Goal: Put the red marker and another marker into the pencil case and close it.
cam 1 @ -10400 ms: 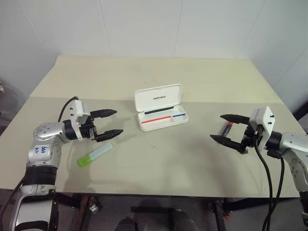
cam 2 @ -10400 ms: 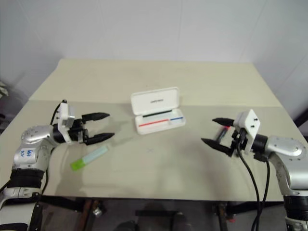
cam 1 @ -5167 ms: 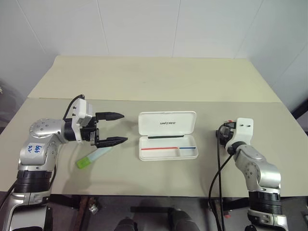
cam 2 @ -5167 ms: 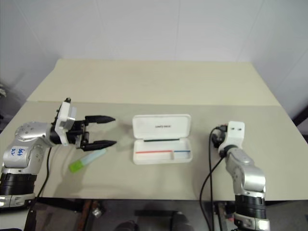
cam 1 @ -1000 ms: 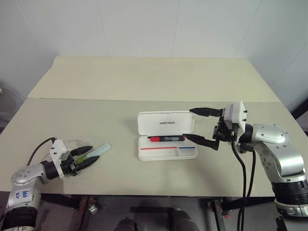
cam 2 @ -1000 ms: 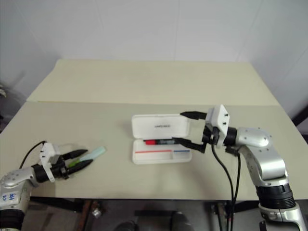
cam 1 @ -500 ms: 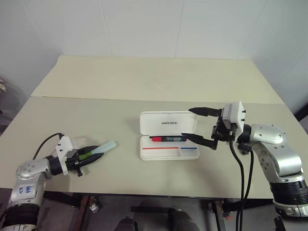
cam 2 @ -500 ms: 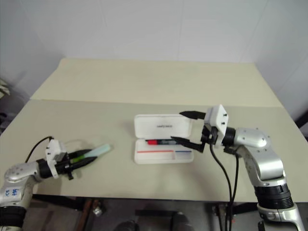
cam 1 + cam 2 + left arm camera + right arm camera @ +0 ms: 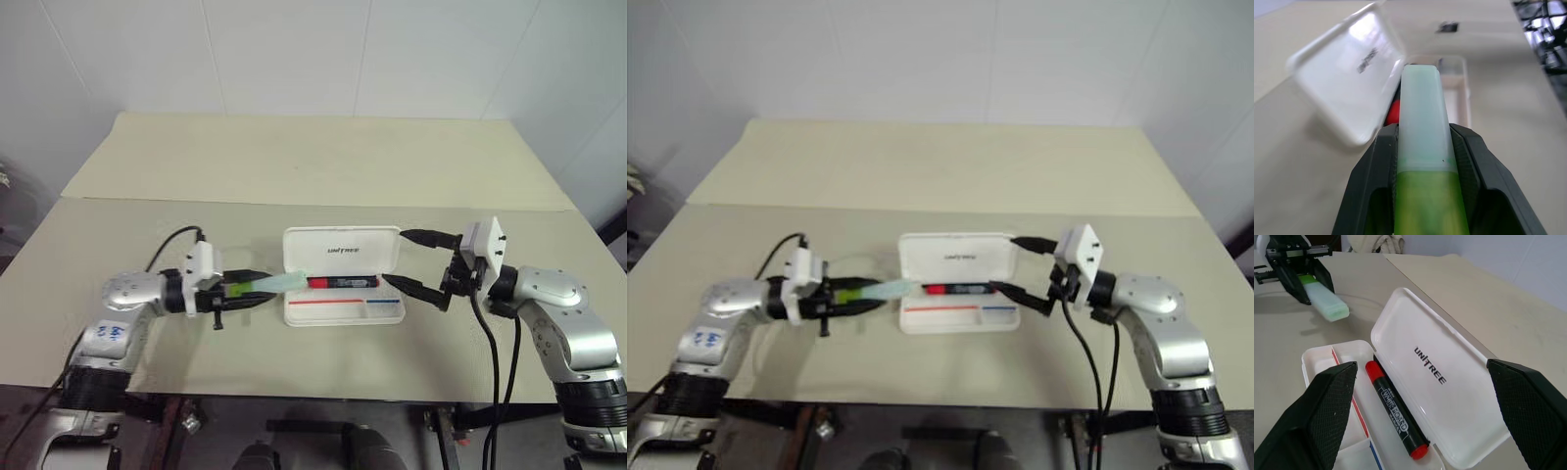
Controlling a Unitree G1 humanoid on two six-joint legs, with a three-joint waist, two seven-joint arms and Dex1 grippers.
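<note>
A white pencil case lies open at the middle of a beige table, its lid marked "UNITREE" tilted up on the far side and its tray, lined with a red and a blue stripe, on the near side. The red marker rests in the tray along the hinge, lying left to right across the head views; the right wrist view shows a red cap at one end, a red tip at the other and "WHITE BOARD" printed on the dark barrel. From the left, the robot's left gripper reaches in roughly level, its two black fingers clamped on the bright green body of the highlighter. The highlighter's pale mint cap sticks out past the fingertips toward the case, its end just at the left edge of the tray and close to the marker's near end; whether the cap touches the case cannot be told. From the right, the right gripper points toward the case with its fingers spread wide and nothing between them, one fingertip near the right end of the lid, the other by the right end of the tray. Black cables trail from both wrists.
</note>
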